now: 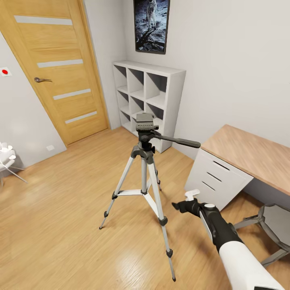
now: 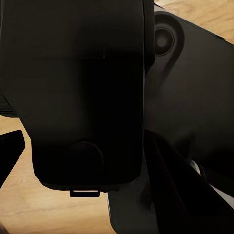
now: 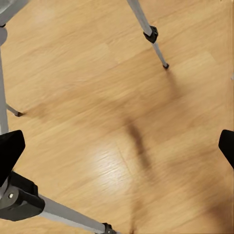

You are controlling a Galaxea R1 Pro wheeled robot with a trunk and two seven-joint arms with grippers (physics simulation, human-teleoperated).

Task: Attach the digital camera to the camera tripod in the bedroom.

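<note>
The camera tripod (image 1: 143, 169) stood on the light wood floor (image 1: 60, 225) of the bedroom, legs spread, in front of the white cube shelf (image 1: 149, 100) and near the table (image 1: 249, 155). Its dark grey head plate (image 1: 145, 121) was bare: no camera sat on it, so the attachment was judged not yet done. The right gripper (image 1: 181, 204) hung low, beside the tripod's near leg and well below the head; in the right wrist view its fingers (image 3: 10, 148) were spread wide apart with nothing between them, only floor and tripod legs (image 3: 148, 29) beyond. The left wrist view was taken up by a large black boxy body (image 2: 83, 97) very close to the lens, which I took to be the digital camera, sitting against one dark fingertip (image 2: 9, 151). Whether the left fingers were closed on it could not be told. Remaining, by my reading: raise the camera to the head plate, align, seat it.
</note>
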